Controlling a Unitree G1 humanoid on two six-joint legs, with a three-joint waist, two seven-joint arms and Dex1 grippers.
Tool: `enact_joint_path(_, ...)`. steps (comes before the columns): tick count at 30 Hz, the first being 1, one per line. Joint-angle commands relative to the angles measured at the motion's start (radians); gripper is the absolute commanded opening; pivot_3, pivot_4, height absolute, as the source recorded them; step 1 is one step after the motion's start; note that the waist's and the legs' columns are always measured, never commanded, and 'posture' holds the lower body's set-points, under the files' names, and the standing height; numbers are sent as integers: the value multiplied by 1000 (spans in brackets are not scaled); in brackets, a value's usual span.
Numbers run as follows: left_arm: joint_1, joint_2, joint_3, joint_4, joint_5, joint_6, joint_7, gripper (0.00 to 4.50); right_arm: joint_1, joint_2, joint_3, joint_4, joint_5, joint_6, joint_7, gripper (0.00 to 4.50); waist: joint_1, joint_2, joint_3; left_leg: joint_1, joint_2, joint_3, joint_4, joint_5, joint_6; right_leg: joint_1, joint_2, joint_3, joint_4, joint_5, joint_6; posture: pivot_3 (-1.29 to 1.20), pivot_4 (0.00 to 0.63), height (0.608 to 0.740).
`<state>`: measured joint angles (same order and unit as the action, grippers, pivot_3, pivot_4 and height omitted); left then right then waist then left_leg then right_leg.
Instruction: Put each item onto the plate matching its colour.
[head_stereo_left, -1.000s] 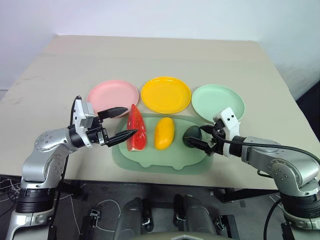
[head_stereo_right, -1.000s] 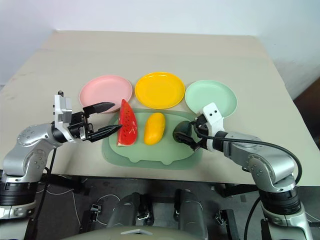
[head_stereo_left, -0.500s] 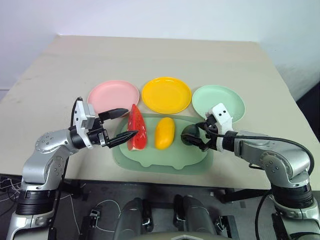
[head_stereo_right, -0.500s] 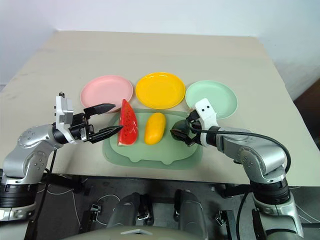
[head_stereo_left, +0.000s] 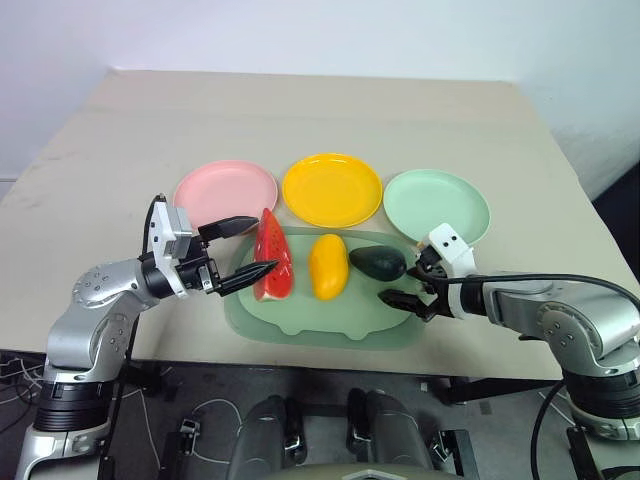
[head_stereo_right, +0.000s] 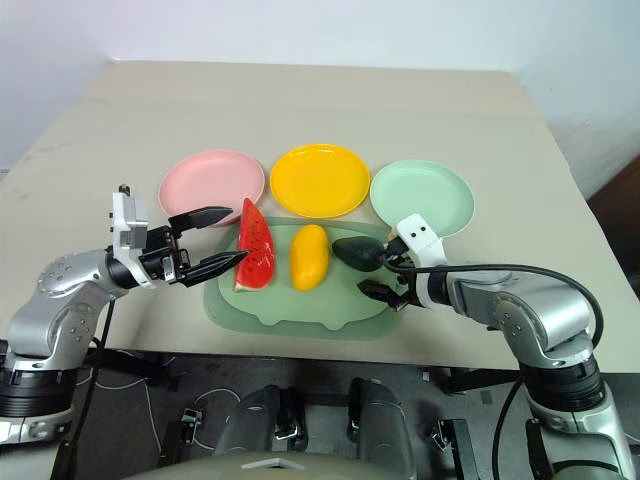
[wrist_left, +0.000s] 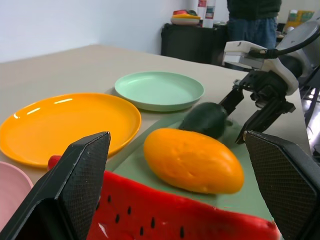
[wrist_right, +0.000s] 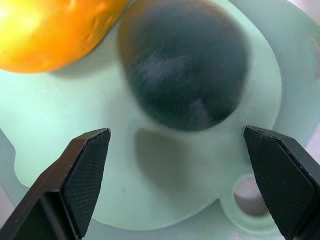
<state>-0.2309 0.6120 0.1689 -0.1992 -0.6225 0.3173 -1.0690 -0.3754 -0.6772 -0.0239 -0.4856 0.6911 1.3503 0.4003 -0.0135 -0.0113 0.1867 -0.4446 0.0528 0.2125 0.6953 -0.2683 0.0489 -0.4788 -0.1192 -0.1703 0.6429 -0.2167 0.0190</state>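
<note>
None of the three toy fruits has reached a plate yet, so the whole sorting job is judged to be still ahead. The watermelon wedge (head_stereo_left: 273, 256), the mango (head_stereo_left: 328, 266) and the avocado (head_stereo_left: 377, 263) all lie side by side on the large light green mat (head_stereo_left: 320, 320), the wedge nearest the robot's left, the mango in the middle and the avocado on the right, close to the mango. Beyond the mat, toward the far side of the table (head_stereo_left: 300, 110), the pink plate (head_stereo_left: 225, 190), the yellow plate (head_stereo_left: 332, 188) and the mint green plate (head_stereo_left: 437, 204) stand in a row, each one bare. Each fruit already sits roughly in front of its matching plate, so three short carries are what remain. The left gripper (head_stereo_left: 240, 246) hovers level at the wedge's left side with its two black fingers spread wide; one tip appears to be just at the red flesh, though contact cannot be confirmed, and nothing is gripped. The right gripper (head_stereo_left: 408, 285) is tilted down over the mat just beside the avocado, its fingers also apart and empty, with the fruit lying ahead of them in the right wrist view. A person stands in the background of the left wrist view, well apart from the table.
</note>
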Motion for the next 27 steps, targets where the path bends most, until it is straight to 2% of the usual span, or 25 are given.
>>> enact_joint_path(1, -14, -4, -6, -21, -9, -9, -1, 4488, -28, 23, -48, -6, 5, -7, -3, 4500, 0, 0, 0, 0, 0, 0, 0, 0, 0, 0, 0, 0, 0, 0, 0, 0, 150, 696)
enact_joint_path(7, -23, -2, -6, -15, -7, -8, -3, 4488, -24, -8, 14, -21, -42, -72, 18, 4500, 0, 0, 0, 0, 0, 0, -1, 0, 0, 0, 0, 0, -1, 0, 0, 0, 150, 696)
enact_joint_path(16, -23, 2, -4, -19, -6, -8, 0, 4488, -29, -119, 53, 13, -113, -262, 164, 4500, 0, 0, 0, 0, 0, 0, -3, 0, 0, 0, 1, 0, -4, 0, 0, 0, 150, 696)
enact_joint_path(21, -26, 2, -4, -18, -6, -8, 0, 4488, -51, -124, 74, 21, -110, -312, 247, 4500, -1, 0, 0, 0, 0, 0, -3, 0, 0, 0, 1, 0, -4, 0, 0, 0, 150, 696)
enact_joint_path(27, -21, -2, -4, -25, -5, -8, 9, 4488, -102, -119, 176, 93, -188, -406, 319, 4500, 0, 0, 0, 0, 0, 0, -3, 0, 0, 0, 0, 0, -4, 0, 0, 0, 150, 696)
